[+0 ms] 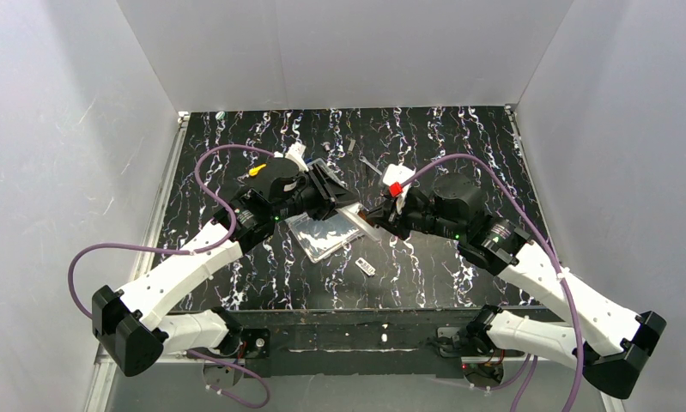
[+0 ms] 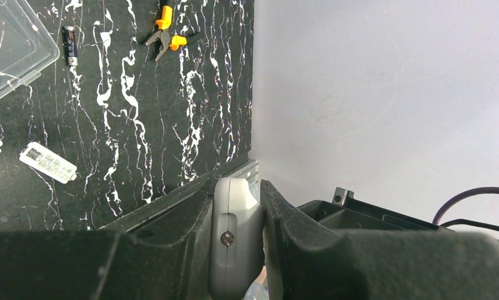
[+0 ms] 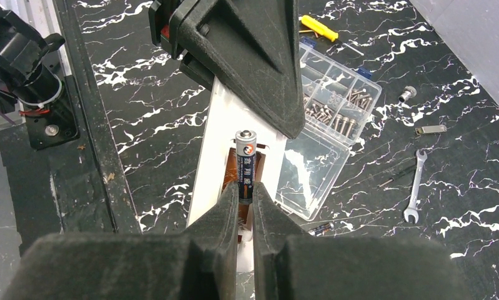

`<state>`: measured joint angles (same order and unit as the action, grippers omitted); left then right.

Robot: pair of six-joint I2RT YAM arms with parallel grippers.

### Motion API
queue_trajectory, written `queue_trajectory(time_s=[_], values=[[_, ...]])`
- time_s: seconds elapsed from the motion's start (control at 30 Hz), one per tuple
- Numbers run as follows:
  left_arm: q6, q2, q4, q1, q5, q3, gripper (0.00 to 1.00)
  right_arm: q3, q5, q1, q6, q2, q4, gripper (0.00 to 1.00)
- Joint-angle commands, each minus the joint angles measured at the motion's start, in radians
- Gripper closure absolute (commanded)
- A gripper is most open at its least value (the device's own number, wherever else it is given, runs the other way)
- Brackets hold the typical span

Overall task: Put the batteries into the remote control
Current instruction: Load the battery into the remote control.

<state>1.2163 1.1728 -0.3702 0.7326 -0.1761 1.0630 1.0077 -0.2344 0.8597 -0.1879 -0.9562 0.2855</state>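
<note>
Firmly, right fingers (image 3: 225, 215) pinch battery (image 3: 246, 164) over remote control (image 3: 214, 134).

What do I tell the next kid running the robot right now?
Left hand: shut on the remote, holding it up over the box.
Right hand: shut on a battery, lined up at the remote's open compartment.
Done: remote in hand, one battery at the slot.
Left: seat and release this battery. A spare battery lies on the table beside the box and probably goes in next.
</note>
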Motion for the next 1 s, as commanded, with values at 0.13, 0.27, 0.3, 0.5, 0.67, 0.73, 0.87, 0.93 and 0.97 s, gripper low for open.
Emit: queue_trajectory(time_s=[0.13, 0.27, 0.3, 0.5, 0.67, 0.73, 0.87, 0.93, 0.97], values=[[0.011, -0.016, -0.043, 0.002, -0.019, -0.003, 1.0, 0.001, 0.031, 0.01, -0.012, 0.012, -0.02, 0.88], [0.014, -0.018, -0.047, 0.002, -0.017, -0.007, 1.0, -0.001, 0.04, 0.012, -0.013, 0.016, -0.017, 0.85], [0.014, -0.019, -0.045, 0.003, -0.017, -0.008, 1.0, 0.0, 0.041, 0.012, -0.014, 0.016, -0.015, 0.84], [0.017, -0.021, -0.044, 0.003, -0.013, -0.011, 1.0, 0.003, 0.059, 0.013, -0.015, 0.017, -0.014, 0.77], [0.024, -0.02, -0.045, 0.002, -0.011, -0.015, 1.0, 0.004, 0.064, 0.014, -0.013, 0.019, -0.016, 0.73], [0.026, -0.019, -0.047, 0.003, -0.014, -0.015, 1.0, 0.003, 0.066, 0.015, -0.014, 0.019, -0.015, 0.72], [0.031, -0.017, -0.054, 0.003, -0.014, -0.017, 1.0, 0.004, 0.068, 0.015, -0.015, 0.017, -0.01, 0.72], [0.032, -0.018, -0.056, 0.003, -0.015, -0.02, 1.0, 0.004, 0.072, 0.017, -0.015, 0.02, -0.009, 0.72], [0.034, -0.017, -0.056, 0.003, -0.014, -0.021, 1.0, 0.004, 0.074, 0.017, -0.016, 0.019, -0.009, 0.72]])
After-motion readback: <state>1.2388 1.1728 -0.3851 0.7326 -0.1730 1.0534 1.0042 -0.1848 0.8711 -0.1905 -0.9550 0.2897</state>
